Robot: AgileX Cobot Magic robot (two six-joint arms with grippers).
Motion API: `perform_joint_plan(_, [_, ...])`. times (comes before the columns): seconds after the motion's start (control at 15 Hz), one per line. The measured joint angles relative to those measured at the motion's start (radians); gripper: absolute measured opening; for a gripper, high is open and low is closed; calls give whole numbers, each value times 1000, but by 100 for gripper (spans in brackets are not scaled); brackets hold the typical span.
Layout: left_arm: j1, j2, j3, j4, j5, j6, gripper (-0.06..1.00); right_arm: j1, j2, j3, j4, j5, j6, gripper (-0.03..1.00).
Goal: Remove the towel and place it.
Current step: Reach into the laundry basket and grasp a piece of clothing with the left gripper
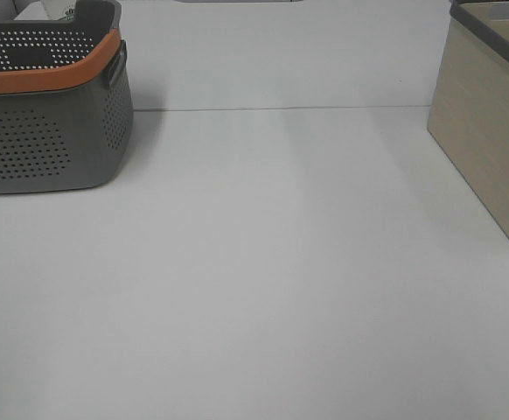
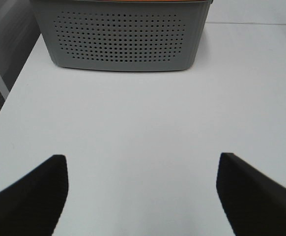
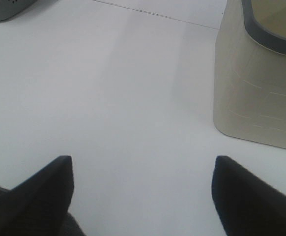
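Note:
The dark towel does not show in any view. The grey perforated basket (image 1: 45,140) with an orange rim stands at the back left of the white table, and I cannot see down into it. In the left wrist view the basket (image 2: 123,44) stands ahead of my left gripper (image 2: 142,164), which is open and empty, well short of the basket's wall. My right gripper (image 3: 142,164) is open and empty over bare table. Neither gripper shows in the exterior high view.
A beige box (image 1: 491,131) with a dark grey rim stands at the right edge of the table; it also shows in the right wrist view (image 3: 261,88). A thin seam line (image 1: 281,108) crosses the table. The table's left edge (image 2: 5,101) is near the left gripper.

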Motion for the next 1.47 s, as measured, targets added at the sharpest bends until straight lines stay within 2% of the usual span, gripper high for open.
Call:
perform_joint_plan(1.0, [0, 39, -5, 7, 0, -20, 76, 0, 0, 0, 0, 0, 0, 76])
perform_joint_plan(1.47, [0, 209, -152, 29, -5, -24, 76, 0, 0, 0, 0, 0, 0, 76])
